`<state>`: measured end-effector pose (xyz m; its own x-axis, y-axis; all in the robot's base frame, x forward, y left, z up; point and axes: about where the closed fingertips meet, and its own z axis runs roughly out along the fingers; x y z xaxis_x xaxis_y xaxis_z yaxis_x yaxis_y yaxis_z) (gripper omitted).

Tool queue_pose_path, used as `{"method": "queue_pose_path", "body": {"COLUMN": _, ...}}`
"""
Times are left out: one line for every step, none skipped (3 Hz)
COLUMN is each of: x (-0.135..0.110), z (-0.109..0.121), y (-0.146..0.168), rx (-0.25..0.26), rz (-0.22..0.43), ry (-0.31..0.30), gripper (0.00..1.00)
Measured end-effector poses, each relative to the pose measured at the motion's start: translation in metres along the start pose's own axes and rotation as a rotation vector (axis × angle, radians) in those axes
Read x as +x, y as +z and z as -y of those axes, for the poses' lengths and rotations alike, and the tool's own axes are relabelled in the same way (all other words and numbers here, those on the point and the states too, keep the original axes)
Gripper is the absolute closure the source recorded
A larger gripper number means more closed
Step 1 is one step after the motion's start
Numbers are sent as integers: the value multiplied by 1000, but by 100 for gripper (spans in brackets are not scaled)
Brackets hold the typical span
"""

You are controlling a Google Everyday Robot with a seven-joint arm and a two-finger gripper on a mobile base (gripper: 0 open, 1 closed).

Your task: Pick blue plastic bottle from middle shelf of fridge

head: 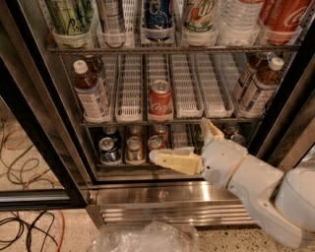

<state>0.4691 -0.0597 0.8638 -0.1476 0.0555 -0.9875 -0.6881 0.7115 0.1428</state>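
Observation:
The fridge (44,147) stands open in front of me. On its middle shelf (187,98) of white slotted lane trays, one blue plastic bottle (91,93) of brown drink with a white cap stands at the far left. A similar bottle (262,84) stands at the far right, and a red cola can (160,100) stands in the centre lane. My gripper (179,140) is open and empty, below the front edge of the middle shelf and right of centre. One finger (172,160) points left in front of the small cans; the other (209,131) points up at the shelf edge.
Several small cans (134,149) stand on the lower rack behind my lower finger. The top rack holds bottles and cans (199,15). The black door frame (34,162) is on the left and the ribbed steel base (167,206) is below. Cables (24,231) and a clear plastic bag (147,238) lie on the floor.

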Motion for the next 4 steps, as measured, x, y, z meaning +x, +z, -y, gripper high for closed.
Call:
{"method": "queue_pose_path", "body": {"x": 24, "z": -12, "y": 8, "rx": 31, "rz": 19, "ry": -192, "gripper": 0}}
{"method": "queue_pose_path", "body": {"x": 12, "z": -15, "y": 20, "rx": 48, "rz": 67, "ry": -313, "gripper": 0}}
{"method": "queue_pose_path", "body": {"x": 12, "z": -15, "y": 20, "rx": 48, "rz": 67, "ry": -313, "gripper": 0}}
{"method": "queue_pose_path", "body": {"x": 10, "z": -27, "y": 34, "rx": -13, "rz": 86, "ry": -315, "gripper": 0}}
